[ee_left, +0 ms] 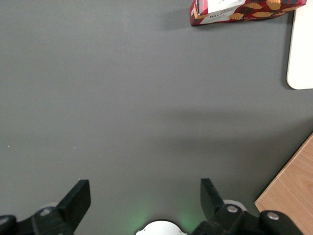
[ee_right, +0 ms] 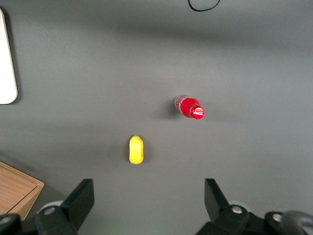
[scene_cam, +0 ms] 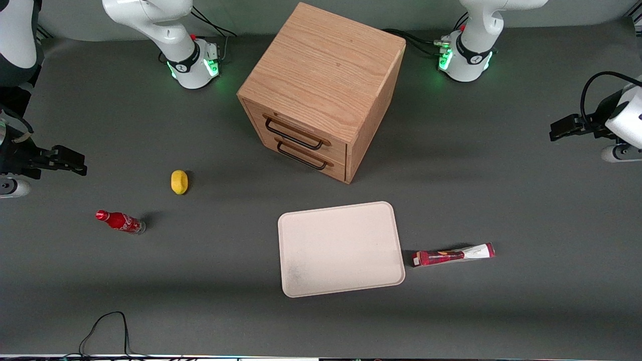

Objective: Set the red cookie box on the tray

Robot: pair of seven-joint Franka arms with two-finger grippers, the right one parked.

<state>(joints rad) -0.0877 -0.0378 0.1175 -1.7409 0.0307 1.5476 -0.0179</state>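
The red cookie box [scene_cam: 454, 254] lies flat on the grey table beside the cream-white tray [scene_cam: 341, 248], on the side toward the working arm's end, with its red end nearest the tray. The tray holds nothing. My left gripper [scene_cam: 555, 133] hangs above the table toward the working arm's end, farther from the front camera than the box and well apart from it. In the left wrist view the gripper [ee_left: 145, 196] is open and empty over bare table, with the box [ee_left: 239, 11] and a tray corner [ee_left: 301, 49] in sight.
A wooden two-drawer cabinet [scene_cam: 321, 90] stands at the table's middle, farther from the front camera than the tray. A yellow lemon-like object [scene_cam: 179, 181] and a small red cola bottle [scene_cam: 119, 221] lie toward the parked arm's end. A black cable [scene_cam: 105, 326] loops at the near edge.
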